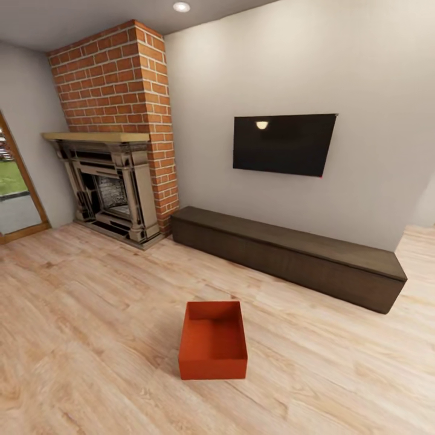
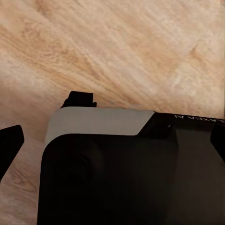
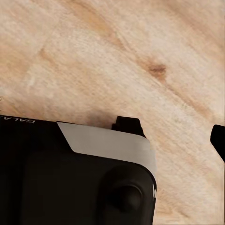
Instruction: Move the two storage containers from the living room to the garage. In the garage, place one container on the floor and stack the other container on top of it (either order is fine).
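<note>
**One bin on the planks, arms hanging idle**

Though the job is barely begun, the scene reads plainly from left to right. A glass door (image 1: 15,181) shows grass outside, then the brick fireplace (image 1: 115,133) fills the corner. Ahead, one orange-red storage container (image 1: 212,341) sits open-topped on the wood floor (image 1: 90,314), square to the robot, presumably so both arms can reach it. Beyond it run the low bench (image 1: 290,257) and wall TV (image 1: 284,144). Both wrist cameras look down past the robot's dark body at planks; whether the left or right gripper is spread or closed I cannot tell.

The glass door (image 1: 15,181) is cut off at the head view's edge.
</note>
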Available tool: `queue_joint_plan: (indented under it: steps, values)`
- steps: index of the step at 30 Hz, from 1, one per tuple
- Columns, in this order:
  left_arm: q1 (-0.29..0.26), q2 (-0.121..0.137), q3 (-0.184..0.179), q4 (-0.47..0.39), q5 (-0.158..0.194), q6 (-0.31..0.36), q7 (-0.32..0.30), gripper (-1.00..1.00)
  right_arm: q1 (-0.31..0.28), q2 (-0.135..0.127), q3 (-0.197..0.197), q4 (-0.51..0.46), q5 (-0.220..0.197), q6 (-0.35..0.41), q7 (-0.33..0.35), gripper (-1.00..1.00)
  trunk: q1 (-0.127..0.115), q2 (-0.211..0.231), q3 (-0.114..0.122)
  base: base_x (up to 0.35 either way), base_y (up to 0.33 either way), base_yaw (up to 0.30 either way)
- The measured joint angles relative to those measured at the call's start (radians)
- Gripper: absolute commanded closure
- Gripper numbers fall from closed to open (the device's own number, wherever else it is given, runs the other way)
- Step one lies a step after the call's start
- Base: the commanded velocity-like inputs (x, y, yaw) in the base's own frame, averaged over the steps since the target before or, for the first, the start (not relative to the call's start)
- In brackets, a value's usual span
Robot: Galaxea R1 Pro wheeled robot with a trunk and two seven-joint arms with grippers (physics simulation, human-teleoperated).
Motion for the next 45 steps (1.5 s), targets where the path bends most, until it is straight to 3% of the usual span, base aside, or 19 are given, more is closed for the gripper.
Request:
queue_joint_plan:
  steps: [45]
  values:
    - [0.0,0.001,0.0,0.0,0.0,0.0,0.0,-1.0,0.0,0.0,0.0,0.0,0.0,-0.003,0.0,-1.0,0.0,0.0,0.0,0.323,0.0,0.003]
